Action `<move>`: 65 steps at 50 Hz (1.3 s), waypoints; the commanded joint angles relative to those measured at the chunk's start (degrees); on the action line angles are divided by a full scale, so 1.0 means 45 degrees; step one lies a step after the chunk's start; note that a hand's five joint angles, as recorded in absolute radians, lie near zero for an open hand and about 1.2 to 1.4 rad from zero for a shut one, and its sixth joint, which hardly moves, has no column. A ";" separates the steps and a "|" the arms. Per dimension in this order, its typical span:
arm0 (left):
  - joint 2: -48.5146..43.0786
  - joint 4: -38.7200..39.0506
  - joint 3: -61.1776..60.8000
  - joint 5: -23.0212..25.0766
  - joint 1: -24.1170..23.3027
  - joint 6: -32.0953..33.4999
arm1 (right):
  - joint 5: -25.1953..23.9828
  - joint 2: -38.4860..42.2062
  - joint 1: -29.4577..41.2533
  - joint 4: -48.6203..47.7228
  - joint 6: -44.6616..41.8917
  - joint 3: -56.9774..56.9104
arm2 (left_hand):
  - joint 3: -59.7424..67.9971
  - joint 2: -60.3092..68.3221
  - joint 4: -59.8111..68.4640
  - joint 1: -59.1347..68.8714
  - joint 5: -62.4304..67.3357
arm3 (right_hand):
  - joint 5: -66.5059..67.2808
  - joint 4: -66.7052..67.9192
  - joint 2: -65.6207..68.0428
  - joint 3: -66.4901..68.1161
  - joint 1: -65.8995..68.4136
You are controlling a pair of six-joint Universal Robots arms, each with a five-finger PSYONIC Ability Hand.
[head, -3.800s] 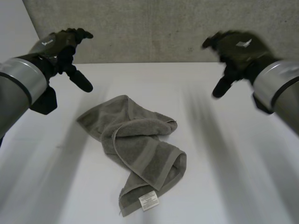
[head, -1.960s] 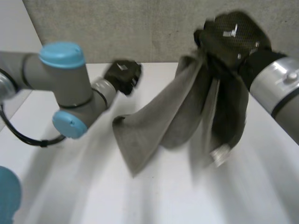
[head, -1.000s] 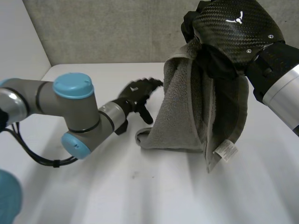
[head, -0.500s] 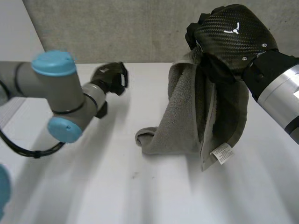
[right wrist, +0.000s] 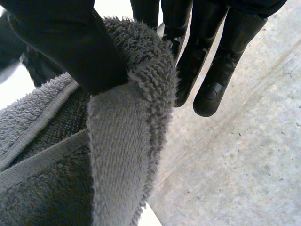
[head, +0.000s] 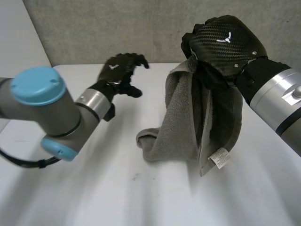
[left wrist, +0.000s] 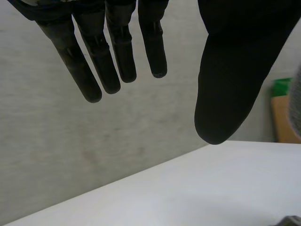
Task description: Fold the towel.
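You had the right hand (head: 221, 44) raised over the white table (head: 117, 188), with a bunched top edge of the grey towel (head: 181, 122) pinched between its thumb and fingers. The cloth hung down in folds, its lower end lay on the table, and its white label (head: 217, 158) sat near the bottom edge. Your left hand (head: 120, 70) hovered well apart from the towel, fingers straight and spread, holding nothing.

White table (head: 117, 197), grey wall (head: 117, 28) behind; green item (left wrist: 281, 87) above brown obj (left wrist: 285, 122) nr wall.
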 commanded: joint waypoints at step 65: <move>0.5408 -0.3890 -0.4038 -0.1754 0.0407 0.2314 | -0.0134 0.1978 -0.2330 0.2350 0.3008 -0.1521 | 1.0460 1.0470 1.0465 1.0400 1.0483 | 0.3120 0.2587 0.2855 0.2643 0.5808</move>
